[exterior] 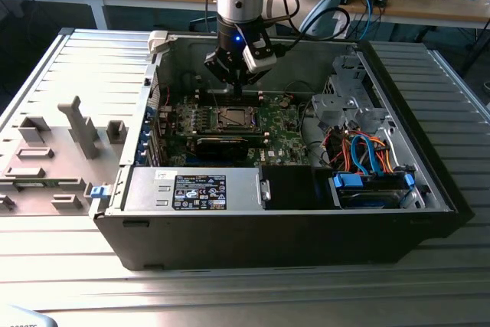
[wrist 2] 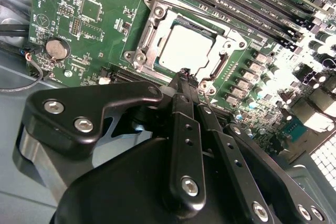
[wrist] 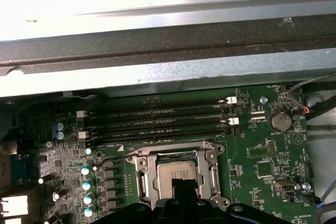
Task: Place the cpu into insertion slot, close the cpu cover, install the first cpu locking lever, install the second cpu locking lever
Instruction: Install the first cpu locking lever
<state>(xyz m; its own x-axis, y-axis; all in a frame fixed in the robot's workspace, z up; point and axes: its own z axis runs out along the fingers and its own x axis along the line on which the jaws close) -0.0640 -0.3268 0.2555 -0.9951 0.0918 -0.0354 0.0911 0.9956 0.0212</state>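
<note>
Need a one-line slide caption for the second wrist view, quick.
Pincer hovering at the edge of the insertion slot, with the cpu seated and the cpu cover lying down around it.

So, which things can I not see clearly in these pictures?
- Near edge of the cpu cover: first wrist view, hidden behind the gripper.
- Socket corner nearest the camera: second wrist view, behind the gripper.
- The cpu: exterior view, too small to tell whether the locking levers are latched.
</note>
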